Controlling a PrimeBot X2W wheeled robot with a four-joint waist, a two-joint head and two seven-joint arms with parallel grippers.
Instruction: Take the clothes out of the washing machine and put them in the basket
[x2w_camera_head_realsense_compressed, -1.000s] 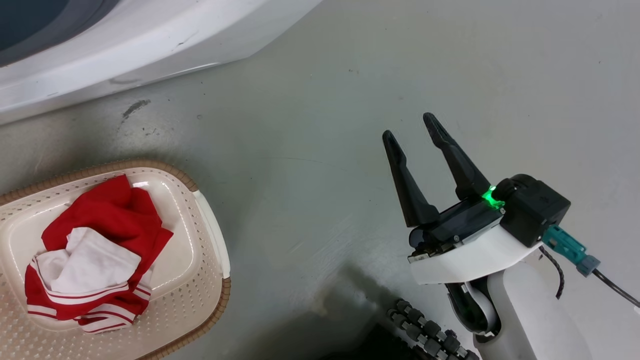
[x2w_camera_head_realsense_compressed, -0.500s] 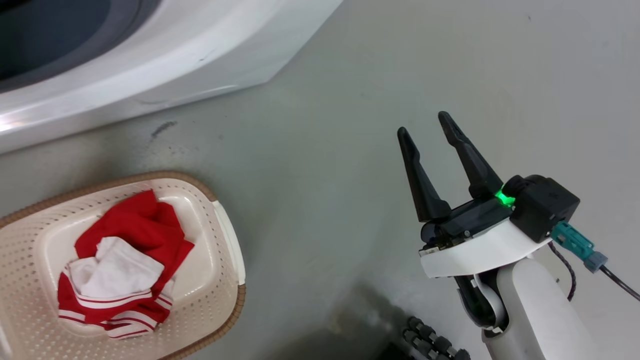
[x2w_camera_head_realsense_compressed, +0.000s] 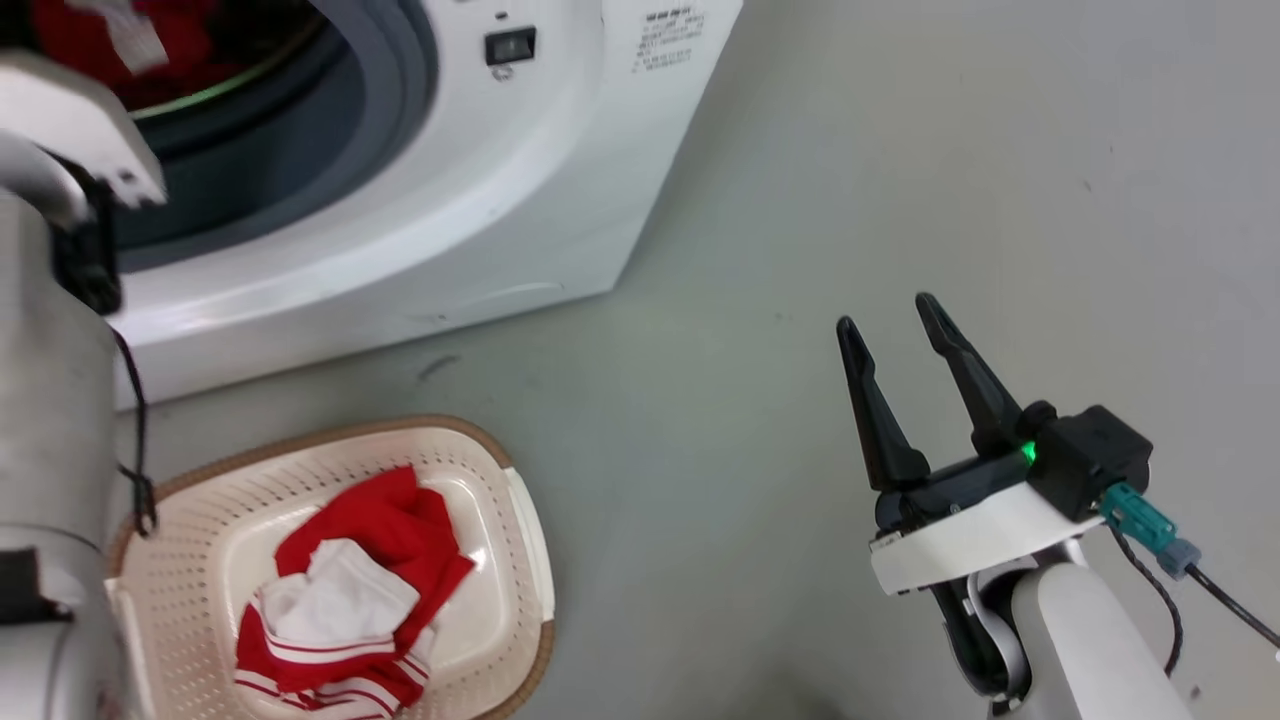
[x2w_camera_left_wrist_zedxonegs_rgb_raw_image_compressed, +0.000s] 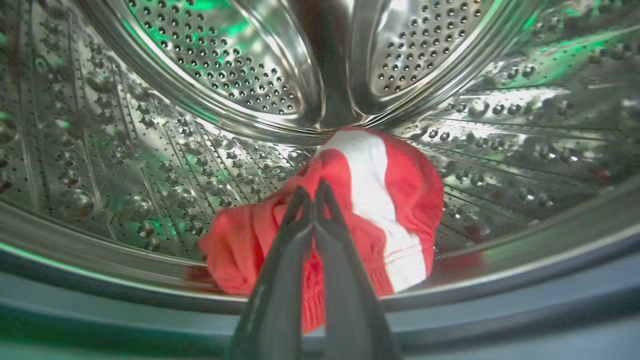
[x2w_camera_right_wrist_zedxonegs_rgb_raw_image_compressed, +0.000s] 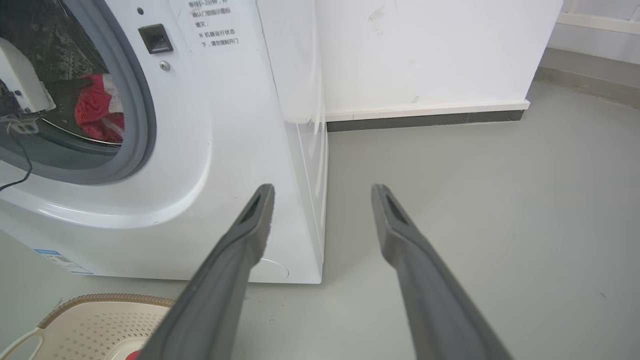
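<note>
Clothes (x2w_camera_head_realsense_compressed: 400, 520): a crumpled red-and-white heap lies on the bottom of the basket, about its middle. A separate red garment (x2w_camera_left_wrist_zedxonegs_rgb_raw_image_compressed: 400, 185) with a broad white stripe is inside the drum.
Red garment: bunched on the lower front of the drum (x2w_camera_left_wrist_zedxonegs_rgb_raw_image_compressed: 150, 150), just behind the lip of the opening, with its top reaching toward the rear wall. In the right wrist view it shows red through the porthole.
Left gripper (x2w_camera_left_wrist_zedxonegs_rgb_raw_image_compressed: 311, 187): reached into the drum, its fingers pressed together along their length. The tips sit in a fold of the red garment and appear to pinch it.
Left forearm (x2w_camera_head_realsense_compressed: 50, 400): pale, rising along the left edge of the head view, past the basket's near corner and up to the porthole.
Right gripper (x2w_camera_head_realsense_compressed: 886, 315): fingers spread wide, held over bare floor (x2w_camera_head_realsense_compressed: 700, 400). It is well apart from the basket and to the right of the machine's front corner.
Washing machine (x2w_camera_head_realsense_compressed: 520, 200): white, with a grey rubber seal (x2w_camera_head_realsense_compressed: 395, 90) round the porthole. A small dark latch socket and a printed sticker sit on the front panel, right of the opening.
Basket (x2w_camera_head_realsense_compressed: 190, 530): cream and perforated, with a brown woven-look rim. It stands on the floor just in front of the machine, below the porthole, with a strip of floor between the two.
Wall (x2w_camera_right_wrist_zedxonegs_rgb_raw_image_compressed: 425, 50): white with a dark skirting strip, behind the machine's right side.
</note>
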